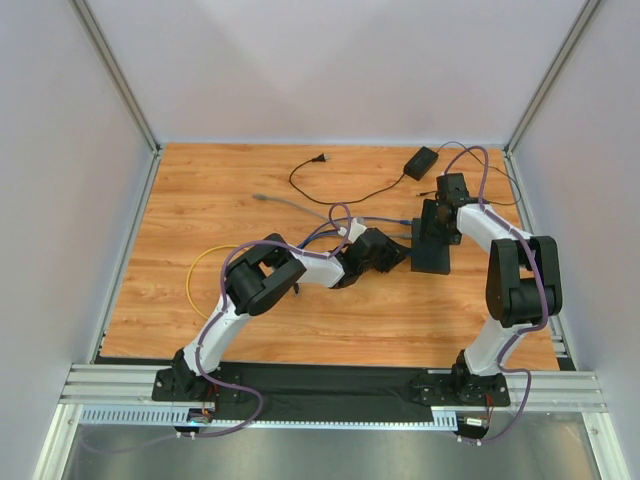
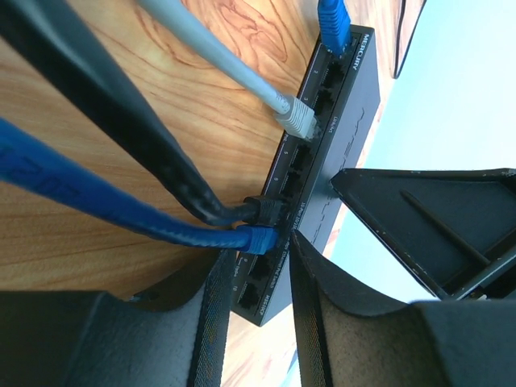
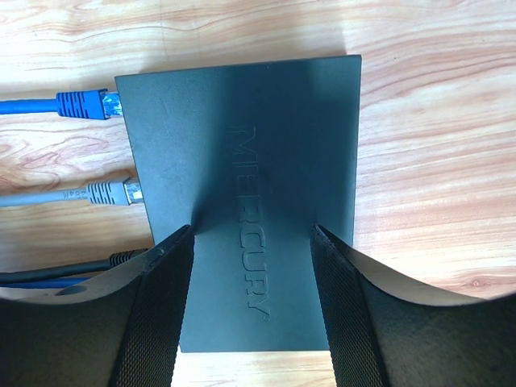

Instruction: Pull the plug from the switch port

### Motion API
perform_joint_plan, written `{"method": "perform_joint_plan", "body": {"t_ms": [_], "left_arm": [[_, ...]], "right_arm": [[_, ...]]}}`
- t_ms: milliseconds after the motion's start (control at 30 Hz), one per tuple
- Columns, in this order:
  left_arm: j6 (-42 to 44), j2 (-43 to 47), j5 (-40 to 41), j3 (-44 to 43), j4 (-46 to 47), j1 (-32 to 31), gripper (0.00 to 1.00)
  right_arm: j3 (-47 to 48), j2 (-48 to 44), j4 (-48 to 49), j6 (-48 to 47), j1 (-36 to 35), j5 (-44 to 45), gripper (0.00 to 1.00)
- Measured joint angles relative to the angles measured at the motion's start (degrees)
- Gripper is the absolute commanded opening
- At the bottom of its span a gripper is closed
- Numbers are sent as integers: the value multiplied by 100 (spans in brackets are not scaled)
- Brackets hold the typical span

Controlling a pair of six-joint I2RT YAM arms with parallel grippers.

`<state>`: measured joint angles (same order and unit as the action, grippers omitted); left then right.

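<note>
The switch [image 1: 432, 250] [image 3: 242, 137] [image 2: 343, 113] is a flat black box lying right of the table's middle. In the left wrist view its port row holds a blue plug [image 2: 333, 24], a grey plug [image 2: 295, 119], a black plug [image 2: 264, 211] and a second blue plug [image 2: 260, 239]. My left gripper [image 1: 395, 255] [image 2: 262, 258] is open at the port edge. Its tips stand just short of the lower blue plug, with empty ports showing between the jaws. My right gripper [image 1: 438, 215] [image 3: 251, 230] is open, and both fingertips sit over the switch's top face.
A small black power adapter [image 1: 421, 159] with a thin cord and wall plug [image 1: 318, 158] lies at the back. A grey cable [image 1: 290, 205] and a yellow cable [image 1: 195, 275] trail to the left. White walls enclose the table on three sides.
</note>
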<state>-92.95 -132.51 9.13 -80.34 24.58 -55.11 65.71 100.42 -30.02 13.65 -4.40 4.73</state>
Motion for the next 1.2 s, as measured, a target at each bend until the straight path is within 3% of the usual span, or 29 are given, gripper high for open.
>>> {"method": "perform_joint_plan", "body": {"t_ms": [567,1200], "left_arm": [[-46,-197,-26,-125,179,4,25],[-61,-199,-48,208,811,7,21]], "right_arm": [[26,46,96,-9,11,-2,61],[79,101,90,-24,-170,103,66]]}}
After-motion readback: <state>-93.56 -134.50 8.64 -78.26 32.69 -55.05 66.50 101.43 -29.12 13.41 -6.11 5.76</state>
